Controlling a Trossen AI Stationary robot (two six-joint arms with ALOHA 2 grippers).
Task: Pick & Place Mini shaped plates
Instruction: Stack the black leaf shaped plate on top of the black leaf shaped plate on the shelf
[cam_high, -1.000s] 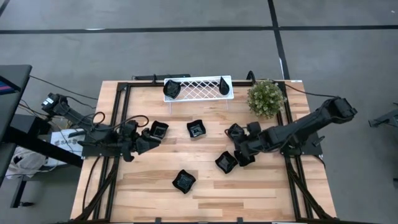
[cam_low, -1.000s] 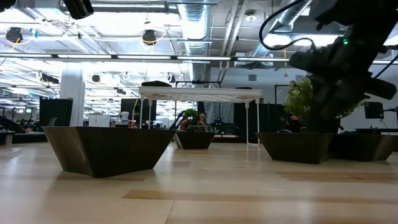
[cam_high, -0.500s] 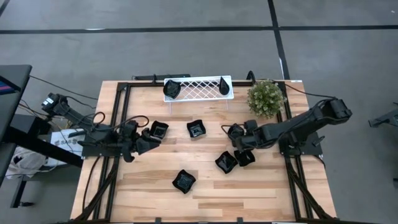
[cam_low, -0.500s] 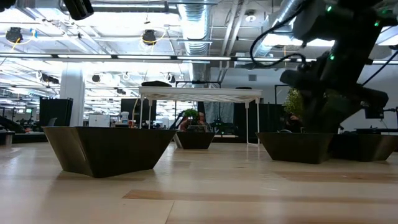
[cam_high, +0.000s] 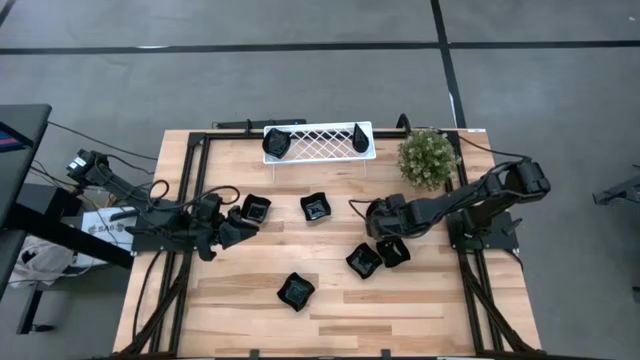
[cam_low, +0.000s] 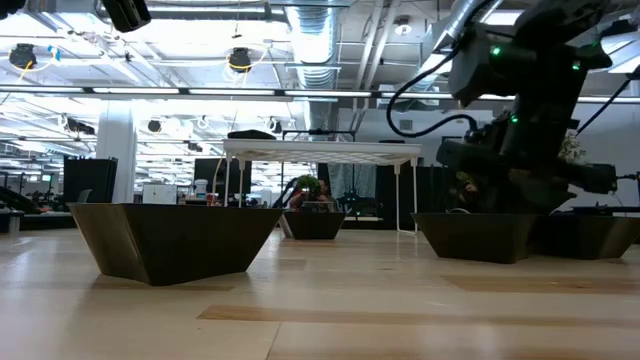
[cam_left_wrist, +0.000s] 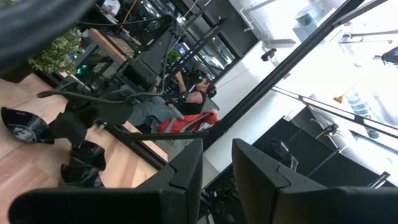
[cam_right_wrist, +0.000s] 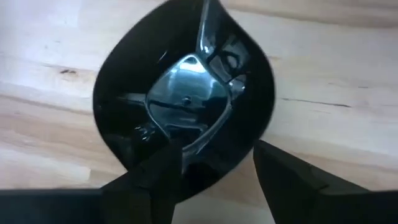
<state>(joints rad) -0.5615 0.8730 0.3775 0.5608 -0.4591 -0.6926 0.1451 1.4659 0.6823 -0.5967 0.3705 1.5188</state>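
Several small glossy black plates lie flat on the wooden table: (cam_high: 255, 209), (cam_high: 315, 207), (cam_high: 364, 260), (cam_high: 392, 252), (cam_high: 296, 291). Two more sit in the white lattice tray (cam_high: 320, 141) at the far edge. My right gripper (cam_high: 378, 216) is open and low over a teardrop-shaped plate (cam_right_wrist: 186, 106). One finger (cam_right_wrist: 158, 177) stands over the plate's inside and the other (cam_right_wrist: 277, 177) outside it over bare wood. My left gripper (cam_high: 236, 229) waits open beside the plate at the left. My right gripper comes from above at the teardrop plate's rounded end (cam_right_wrist: 205, 177), with its rim between the open fingers. The plate rests flat on the table. I cannot tell whether either finger touches it.
A green bushy plant (cam_high: 428, 157) stands at the far right corner, close behind the right arm. Black frame rails run along both table sides. Two plates lie just near of the right gripper. Bare wood stretches along the near edge.
My right gripper has moved toward the table's far-left, away from the two plates near it, and has come down over the teardrop plate. The plates have not moved.
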